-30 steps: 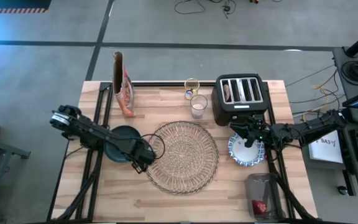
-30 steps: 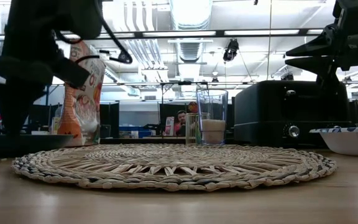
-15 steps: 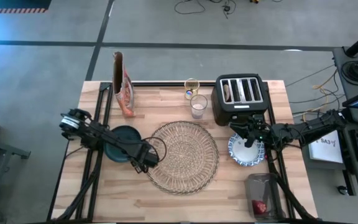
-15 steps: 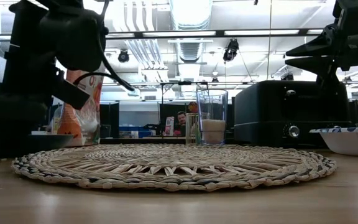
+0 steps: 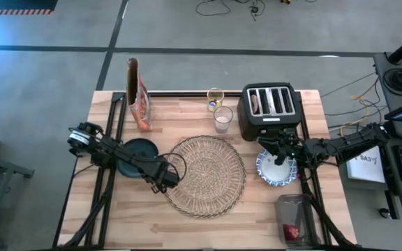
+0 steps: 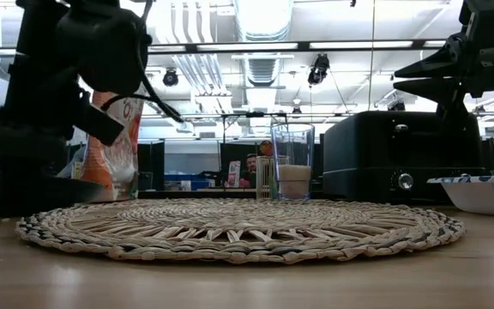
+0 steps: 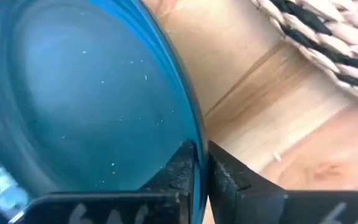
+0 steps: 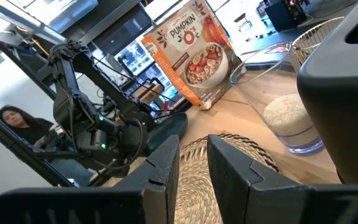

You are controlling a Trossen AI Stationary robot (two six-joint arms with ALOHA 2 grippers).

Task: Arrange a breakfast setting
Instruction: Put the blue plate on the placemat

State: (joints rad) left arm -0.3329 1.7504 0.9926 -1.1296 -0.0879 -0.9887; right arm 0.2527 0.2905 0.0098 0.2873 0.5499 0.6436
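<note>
The dark teal plate (image 5: pixel 135 157) lies on the wooden table, left of the round wicker placemat (image 5: pixel 204 174). My left gripper (image 5: pixel 161 178) is shut on the plate's rim on the side toward the placemat. My right gripper (image 5: pixel 279 155) hovers open and level over the blue-and-white bowl (image 5: pixel 278 169), with nothing between its fingers. The clear glass (image 5: pixel 222 118), with white filling, stands behind the placemat. A bread ring (image 5: pixel 257 102) sticks out of a toaster slot. The dark-red fruit (image 5: pixel 292 231) sits in a clear container at the near right. My left gripper pinches the plate's rim (image 7: pixel 190 127) between its two fingers, one on the inner face and one on the outside. The fingers come steeply from above, slanting down from the table's left. The plate looks flat on the table in the low view.
A black four-slot toaster (image 5: pixel 271 110) stands at the far right. The cereal bag (image 5: pixel 138 94) stands at the far left, and a small jar (image 5: pixel 215 97) behind the glass. A clear container (image 5: pixel 295 217) sits near the right front edge. People show in the room beyond the table.
My left gripper has sunk a little onto the plate's rim, tipped steeper, and its fingers have closed on it. The plate has stayed where it was.
</note>
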